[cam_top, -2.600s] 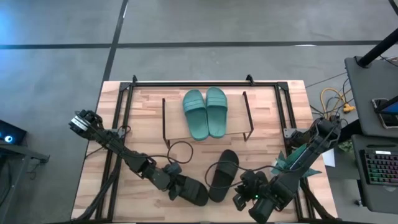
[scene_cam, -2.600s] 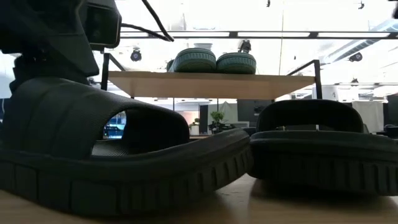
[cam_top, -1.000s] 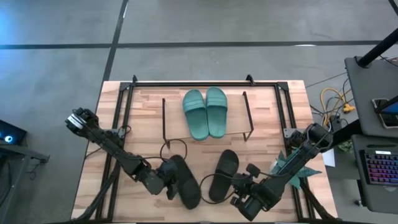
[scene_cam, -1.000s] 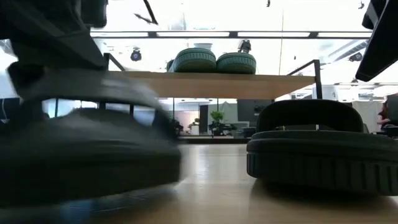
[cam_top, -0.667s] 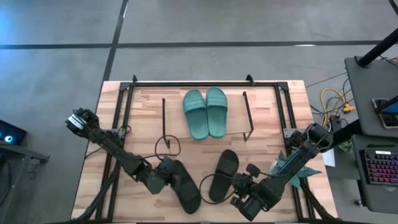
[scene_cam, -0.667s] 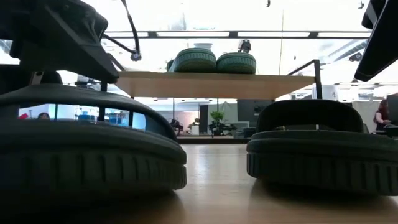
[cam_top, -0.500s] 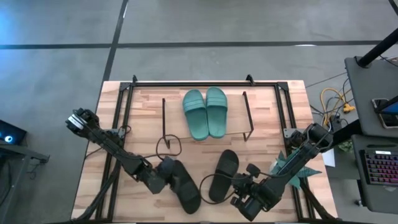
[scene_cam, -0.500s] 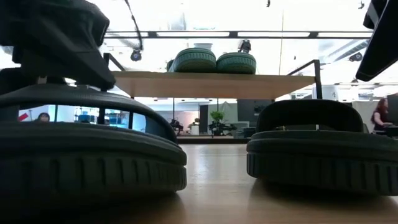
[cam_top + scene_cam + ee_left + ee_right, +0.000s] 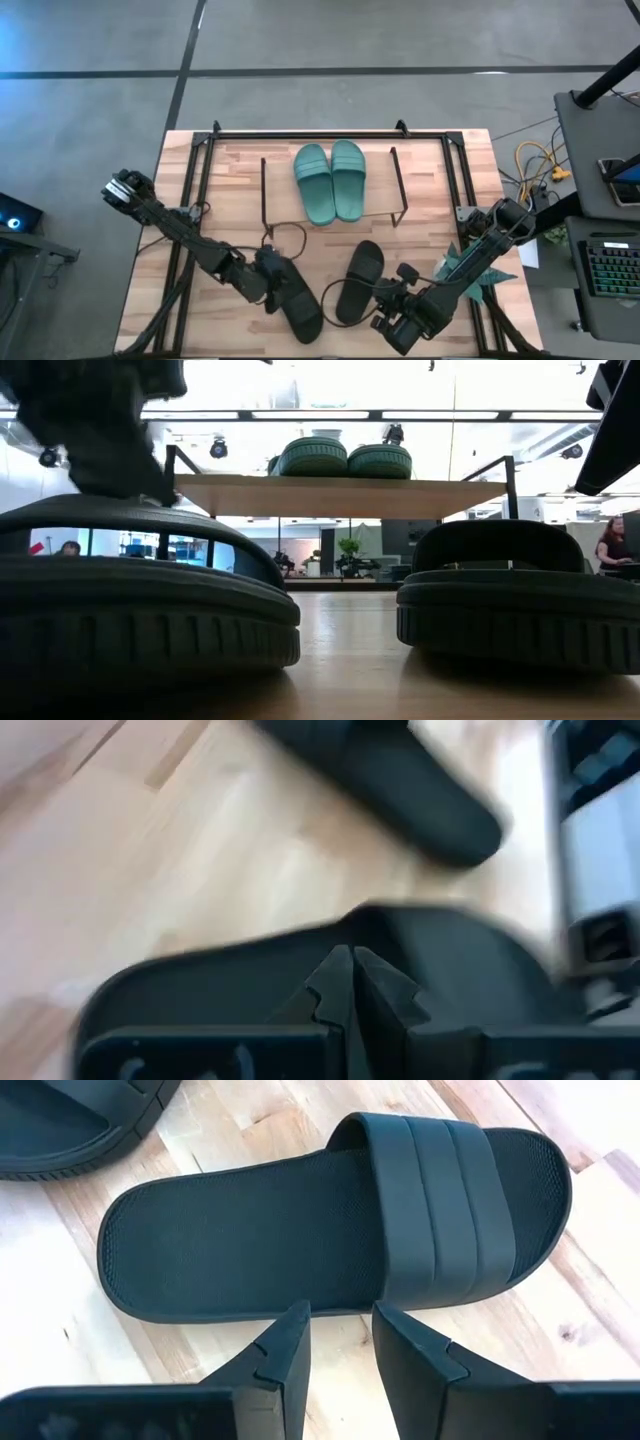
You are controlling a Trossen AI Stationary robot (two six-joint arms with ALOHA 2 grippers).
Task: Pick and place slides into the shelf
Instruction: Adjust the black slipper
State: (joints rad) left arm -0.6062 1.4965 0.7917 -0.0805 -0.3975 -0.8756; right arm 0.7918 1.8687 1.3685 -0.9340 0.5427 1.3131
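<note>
Two teal slides (image 9: 331, 180) lie side by side on the shelf's wooden top board (image 9: 340, 495). Two black slides lie flat on the table in front of it, the left one (image 9: 295, 297) and the right one (image 9: 359, 281). My left gripper (image 9: 268, 273) is shut at the left slide's far end. My right gripper (image 9: 335, 1338) stands open just off the right slide's (image 9: 330, 1230) long side, near its middle, touching nothing. My left gripper's shut fingers (image 9: 350, 970) slant down from the table's left onto the far end (image 9: 440, 955) of the left black slide. The view is blurred, so I cannot tell whether the tips touch it. The slide lies sole down on the table.
A dark cable loop (image 9: 287, 238) lies on the wood between the shelf and the left slide. A green spiky plant (image 9: 468, 266) sits by my right arm. A black frame (image 9: 300, 133) runs around the table. A person (image 9: 610, 545) stands far behind.
The left black slide, blurred a second ago, now lies still and flat. My left gripper, still shut, has rolled about its own line and crept toward the table's far edge along the slide.
</note>
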